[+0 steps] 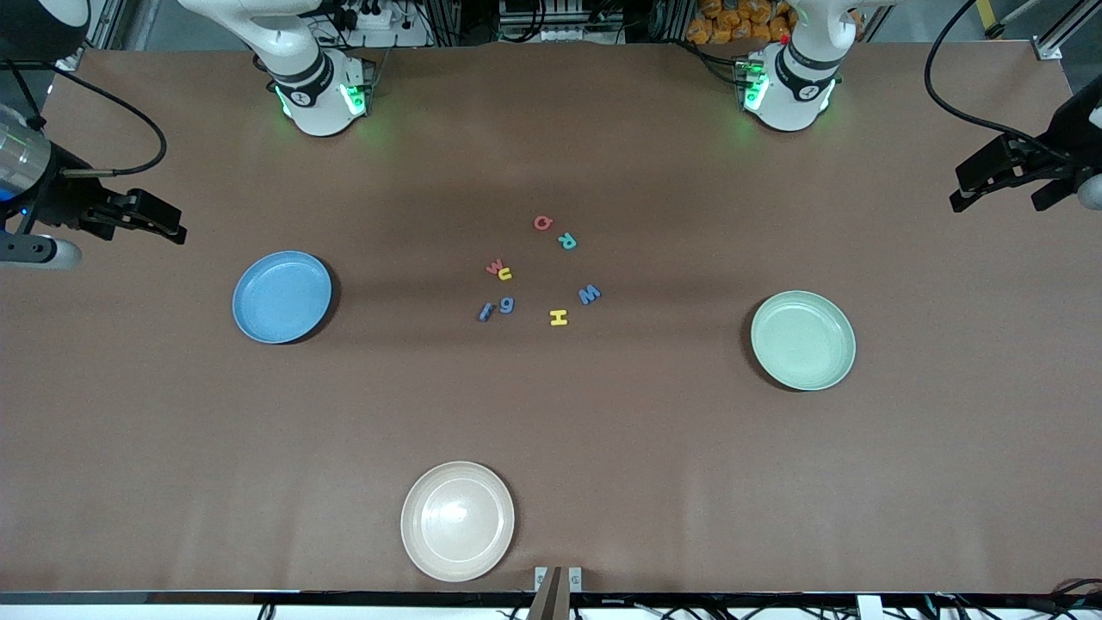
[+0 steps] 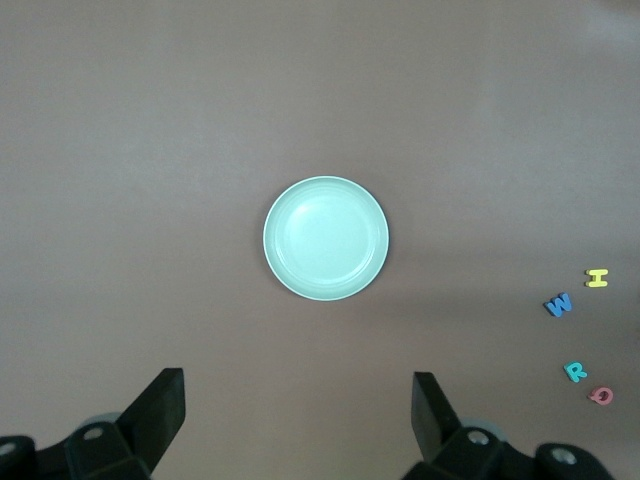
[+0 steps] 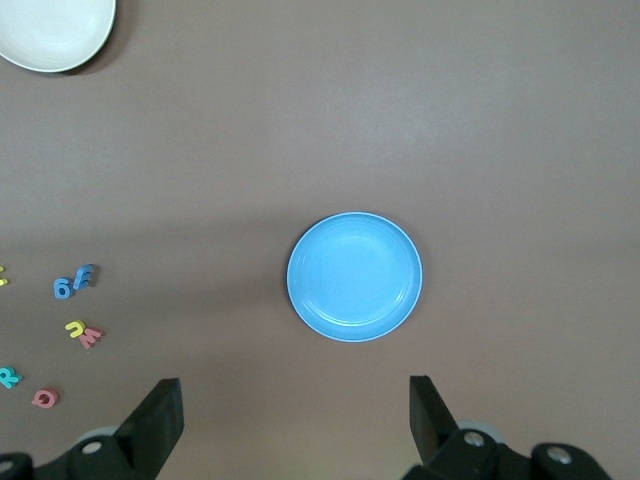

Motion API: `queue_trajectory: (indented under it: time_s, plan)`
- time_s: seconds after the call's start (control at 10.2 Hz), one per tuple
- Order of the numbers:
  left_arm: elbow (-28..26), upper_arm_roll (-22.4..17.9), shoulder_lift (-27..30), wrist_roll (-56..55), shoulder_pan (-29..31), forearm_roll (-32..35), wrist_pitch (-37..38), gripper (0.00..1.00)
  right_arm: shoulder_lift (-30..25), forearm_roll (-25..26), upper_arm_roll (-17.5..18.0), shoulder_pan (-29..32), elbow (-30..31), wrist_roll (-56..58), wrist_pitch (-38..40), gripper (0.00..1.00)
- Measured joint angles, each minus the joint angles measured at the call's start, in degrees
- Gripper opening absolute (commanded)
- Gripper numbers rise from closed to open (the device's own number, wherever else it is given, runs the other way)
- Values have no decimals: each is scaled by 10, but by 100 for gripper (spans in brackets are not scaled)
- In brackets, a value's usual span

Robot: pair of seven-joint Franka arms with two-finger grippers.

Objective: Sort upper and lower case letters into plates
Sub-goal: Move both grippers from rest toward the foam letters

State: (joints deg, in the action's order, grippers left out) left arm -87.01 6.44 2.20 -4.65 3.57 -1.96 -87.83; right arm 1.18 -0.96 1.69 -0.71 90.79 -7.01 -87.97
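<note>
Waiting with fingers spread wide and empty, the left gripper (image 1: pixel 999 185) hangs at the frame's right edge, the right gripper (image 1: pixel 155 222) at its left edge. Sky-blue round plate (image 1: pixel 282 296) sits mid-left, mint-green round plate (image 1: pixel 803 340) mid-right, both empty. Tiny flat coloured letters (image 1: pixel 541 271) cluster at centre; probably light and thin, best pinched across their edges.

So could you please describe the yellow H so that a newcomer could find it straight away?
Start at the cluster of small letters mid-table, between the blue plate and the green plate. The yellow H lies at the cluster's edge nearest the front camera, just nearer than the blue W. The only other yellow letter, the u, is curved.
</note>
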Motion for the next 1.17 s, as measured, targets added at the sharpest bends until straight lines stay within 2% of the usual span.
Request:
queue_trajectory:
  time_s: [0.59, 0.88, 1.17]
  plan:
    - [-1, 4, -1, 0, -2, -5, -2, 100, 2, 0, 0, -8, 0, 0, -18, 100]
    - [-10, 53, -18, -10, -10, -11, -26, 100, 4, 0, 0, -10, 0, 0, -19, 100]
    - [-25, 101, -51, -64, -52, -12, -75, 100, 16, -8, 1, -24, 3, -16, -22, 100]
